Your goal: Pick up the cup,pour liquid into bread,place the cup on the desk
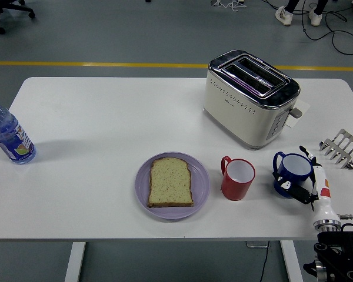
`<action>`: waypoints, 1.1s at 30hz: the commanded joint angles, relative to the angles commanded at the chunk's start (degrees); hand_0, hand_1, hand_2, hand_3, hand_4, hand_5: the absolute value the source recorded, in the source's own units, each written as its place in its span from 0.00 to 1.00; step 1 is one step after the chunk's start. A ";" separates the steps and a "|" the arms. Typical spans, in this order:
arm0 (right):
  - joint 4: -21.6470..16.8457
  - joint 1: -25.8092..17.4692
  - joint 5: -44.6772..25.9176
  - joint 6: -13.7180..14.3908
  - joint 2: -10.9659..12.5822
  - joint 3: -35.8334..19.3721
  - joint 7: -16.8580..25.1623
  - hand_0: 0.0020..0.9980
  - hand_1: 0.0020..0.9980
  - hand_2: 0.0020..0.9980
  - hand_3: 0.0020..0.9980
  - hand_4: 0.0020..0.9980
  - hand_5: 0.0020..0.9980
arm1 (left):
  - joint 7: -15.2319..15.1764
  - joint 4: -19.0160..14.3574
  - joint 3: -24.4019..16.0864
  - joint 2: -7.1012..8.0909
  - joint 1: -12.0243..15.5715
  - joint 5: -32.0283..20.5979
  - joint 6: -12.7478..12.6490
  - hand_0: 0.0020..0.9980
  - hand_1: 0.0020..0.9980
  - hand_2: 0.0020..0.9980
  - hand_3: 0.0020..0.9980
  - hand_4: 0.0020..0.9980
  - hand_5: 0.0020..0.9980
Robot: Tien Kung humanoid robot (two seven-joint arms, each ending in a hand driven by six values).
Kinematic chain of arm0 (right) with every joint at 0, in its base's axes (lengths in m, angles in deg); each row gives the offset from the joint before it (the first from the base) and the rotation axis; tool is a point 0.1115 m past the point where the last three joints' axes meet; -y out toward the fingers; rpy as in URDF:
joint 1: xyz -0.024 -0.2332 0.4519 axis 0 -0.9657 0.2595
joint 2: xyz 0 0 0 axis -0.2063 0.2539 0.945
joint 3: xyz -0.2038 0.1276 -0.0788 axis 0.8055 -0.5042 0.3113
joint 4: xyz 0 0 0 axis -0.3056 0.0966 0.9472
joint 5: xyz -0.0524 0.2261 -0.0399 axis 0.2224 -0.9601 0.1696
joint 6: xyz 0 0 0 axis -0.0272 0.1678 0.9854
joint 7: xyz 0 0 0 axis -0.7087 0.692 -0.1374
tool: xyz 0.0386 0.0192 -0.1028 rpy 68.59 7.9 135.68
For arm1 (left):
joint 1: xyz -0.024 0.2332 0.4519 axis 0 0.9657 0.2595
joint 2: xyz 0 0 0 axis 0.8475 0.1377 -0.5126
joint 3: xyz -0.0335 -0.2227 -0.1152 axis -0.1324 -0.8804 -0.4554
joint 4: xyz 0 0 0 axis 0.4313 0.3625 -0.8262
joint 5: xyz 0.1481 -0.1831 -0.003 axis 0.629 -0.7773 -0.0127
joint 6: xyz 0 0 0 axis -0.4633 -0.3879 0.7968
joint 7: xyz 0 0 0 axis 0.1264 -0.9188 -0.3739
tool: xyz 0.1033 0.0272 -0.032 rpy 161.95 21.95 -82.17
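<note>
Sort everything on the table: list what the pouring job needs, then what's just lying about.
Job:
blue cup, right robot hand at it
bread
purple plate under the bread

Lying about:
red cup
toaster
water bottle
metal rack

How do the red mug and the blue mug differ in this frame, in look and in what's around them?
The red ceramic mug stands free beside the purple plate; the blue ceramic mug has the right robot hand around it. The red mug's handle points left toward the plate, as does the blue mug's toward the red mug. Red sits nearer the bread slice. Both stand upright with white interiors.
</note>
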 joint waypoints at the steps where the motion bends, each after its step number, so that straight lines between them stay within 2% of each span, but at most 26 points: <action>1: 0.00 0.03 0.07 -0.03 -0.02 -0.01 -0.07 0.78 0.60 0.76 0.95 0.86 0.04 | 0.00 0.00 0.00 0.00 0.00 -0.01 0.00 0.64 0.65 0.66 0.56 0.32 0.84; 17: 0.10 0.04 0.29 -0.12 -0.16 -0.57 -0.12 0.80 0.61 0.77 0.95 0.88 0.06 | 0.01 0.02 -0.03 0.07 -0.04 0.00 -0.02 0.64 0.65 0.66 0.56 0.32 0.83; 18: 0.11 0.05 0.32 -0.15 -0.17 -0.61 -0.15 0.88 0.66 0.81 0.96 0.89 0.06 | 0.01 0.03 -0.02 0.08 -0.04 0.00 -0.02 0.64 0.65 0.66 0.56 0.32 0.83; 23: 0.20 0.01 0.30 -0.34 -0.22 -0.77 -0.08 0.88 0.66 0.81 0.96 0.89 0.06 | 0.01 0.00 -0.08 0.07 -0.06 0.07 -0.01 0.64 0.65 0.66 0.56 0.32 0.83; 24: 0.26 0.02 0.31 -0.38 -0.24 -0.78 -0.09 0.92 0.71 0.84 0.97 0.90 0.06 | 0.00 0.00 -0.08 0.06 -0.07 0.06 -0.01 0.64 0.65 0.66 0.56 0.33 0.84; 29: 0.29 -0.05 0.59 -1.21 -0.32 -0.96 -0.46 0.92 0.71 0.84 0.97 0.90 0.06 | 0.00 -0.02 -0.02 0.03 -0.04 0.05 0.01 0.64 0.65 0.66 0.56 0.33 0.84; 30: 0.29 -0.07 0.67 -1.28 -0.34 -1.02 -0.50 0.94 0.77 0.89 0.97 0.91 0.07 | 0.00 -0.02 -0.03 0.04 -0.04 0.07 0.00 0.64 0.65 0.66 0.56 0.33 0.84; 33: 0.25 -0.12 0.70 -1.21 -0.36 -1.20 -0.33 0.94 0.77 0.89 0.97 0.91 0.07 | -0.01 -0.03 -0.08 0.05 -0.08 0.12 0.00 0.64 0.65 0.66 0.56 0.33 0.84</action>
